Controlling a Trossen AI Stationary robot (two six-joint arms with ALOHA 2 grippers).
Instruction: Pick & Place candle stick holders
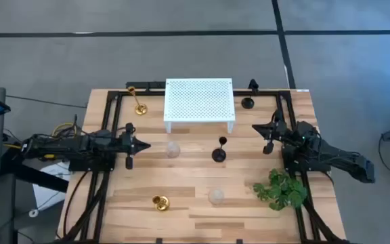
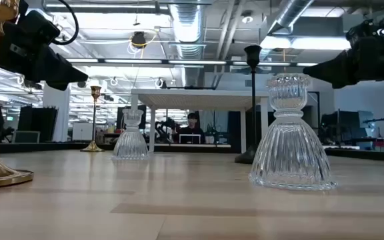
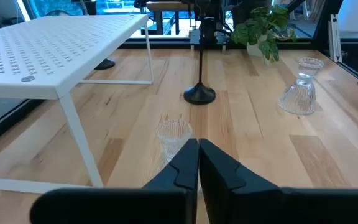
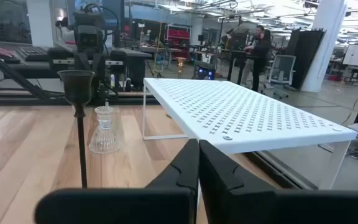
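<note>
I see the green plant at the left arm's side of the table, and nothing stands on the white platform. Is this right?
Not quite. The high view shows the green plant near the right gripper, not on the left arm's side. The white platform indeed carries nothing.

2 gold holders (image 1: 139,108), 2 glass (image 1: 172,149), 2 black (image 1: 219,154).

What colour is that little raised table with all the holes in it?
White. The perforated platform is white all over, top and legs, seen best in the high view.
</note>
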